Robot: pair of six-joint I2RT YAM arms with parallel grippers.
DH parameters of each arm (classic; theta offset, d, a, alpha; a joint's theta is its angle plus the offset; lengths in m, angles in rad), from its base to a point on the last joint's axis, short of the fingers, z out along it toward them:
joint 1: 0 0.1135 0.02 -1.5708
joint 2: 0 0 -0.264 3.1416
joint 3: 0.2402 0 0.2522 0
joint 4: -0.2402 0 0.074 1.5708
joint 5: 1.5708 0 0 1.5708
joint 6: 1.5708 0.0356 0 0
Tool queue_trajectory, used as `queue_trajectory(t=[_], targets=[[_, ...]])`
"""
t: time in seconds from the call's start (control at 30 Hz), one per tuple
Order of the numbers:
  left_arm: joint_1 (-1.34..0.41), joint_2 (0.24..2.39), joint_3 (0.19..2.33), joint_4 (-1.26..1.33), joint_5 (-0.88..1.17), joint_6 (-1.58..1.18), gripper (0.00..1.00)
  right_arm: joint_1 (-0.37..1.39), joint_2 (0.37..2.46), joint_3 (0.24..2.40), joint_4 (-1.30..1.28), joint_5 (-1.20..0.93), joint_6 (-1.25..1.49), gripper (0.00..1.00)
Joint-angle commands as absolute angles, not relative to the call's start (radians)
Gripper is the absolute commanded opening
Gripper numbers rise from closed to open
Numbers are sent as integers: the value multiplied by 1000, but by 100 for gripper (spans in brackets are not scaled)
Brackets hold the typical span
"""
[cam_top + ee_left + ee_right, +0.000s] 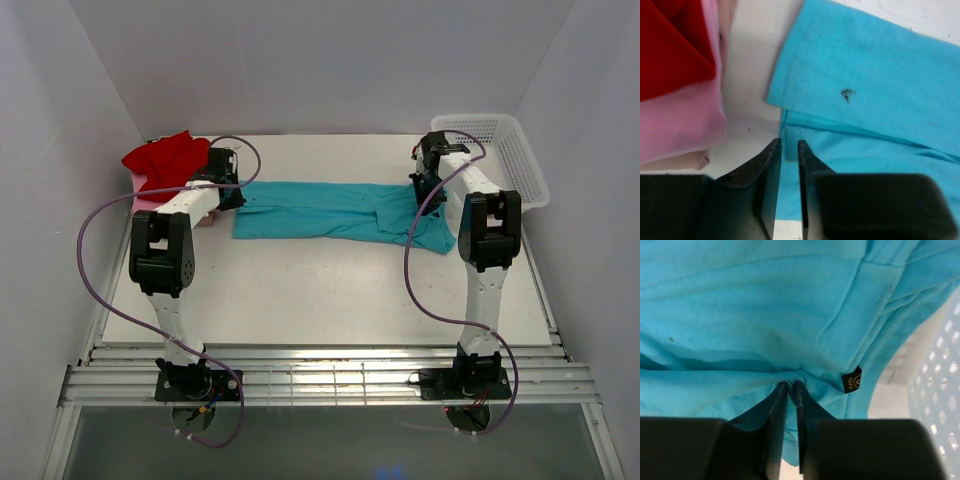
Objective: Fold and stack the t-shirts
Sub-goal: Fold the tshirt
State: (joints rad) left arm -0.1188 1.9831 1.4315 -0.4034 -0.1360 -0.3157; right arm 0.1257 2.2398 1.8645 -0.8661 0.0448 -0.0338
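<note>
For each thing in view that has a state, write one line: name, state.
teal t-shirt, folded lengthwise, lying flat
red t-shirt, loosely folded
pink t-shirt, folded, under the red t-shirt
basket, upright
left gripper, fingers slightly apart, empty
right gripper, fingers pinching the teal t-shirt

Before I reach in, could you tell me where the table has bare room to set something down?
The widest bare stretch of table lies between the teal t-shirt and the near edge. A narrower strip runs behind that shirt, between the red and pink shirts and the white basket. Both far corners are crowded.
</note>
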Motion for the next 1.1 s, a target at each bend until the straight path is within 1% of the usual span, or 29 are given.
queue_trajectory(t=[0.0, 0.07, 0.13, 0.17, 0.2, 0.23, 0.3, 0.37, 0.43, 0.5, 0.53, 0.6, 0.67, 0.73, 1.07], targets=[[-107, 1951, 1474, -351, -222, -305, 32, 117, 2250, 1930, -855, 118, -40, 21], [-107, 1907, 1474, -331, -259, -316, 33, 117, 2218, 1907, -801, 156, -29, 22], [-120, 1855, 1448, -308, -314, -330, 34, 117, 2113, 1807, -680, 190, -23, 23], [-127, 1789, 1428, -255, -330, -334, 36, 118, 2073, 1761, -634, 186, -21, 23], [-139, 1754, 1399, -223, -339, -334, 36, 120, 1989, 1673, -547, 166, -12, 24], [-171, 1721, 1338, -192, -339, -336, 37, 121, 1955, 1642, -526, 154, -9, 27], [-219, 1657, 1289, -143, -341, -336, 37, 130, 1886, 1600, -511, 147, 9, 29], [-307, 1643, 1244, -138, -373, -333, 34, 140, 1864, 1569, -538, 156, 29, 30], [-369, 1637, 1197, -147, -362, -354, 28, 150, 1858, 1546, -590, 161, 49, 30], [-393, 1626, 1152, -144, -319, -420, 20, 160, 1856, 1520, -609, 164, 55, 30], [-408, 1625, 1131, -124, -272, -437, 12, 163, 1858, 1505, -611, 166, 57, 30], [-423, 1624, 1072, -92, -233, -454, 6, 166, 1871, 1470, -614, 149, 63, 30], [-443, 1646, 1046, -57, -178, -471, 5, 166, 1891, 1462, -629, 121, 63, 30], [-468, 1684, 1051, -51, -167, -472, 5, 166, 1933, 1471, -649, 81, 61, 30], [-494, 1770, 1054, -60, -288, -442, 5, 170, 1996, 1480, -663, 25, 54, 31]])
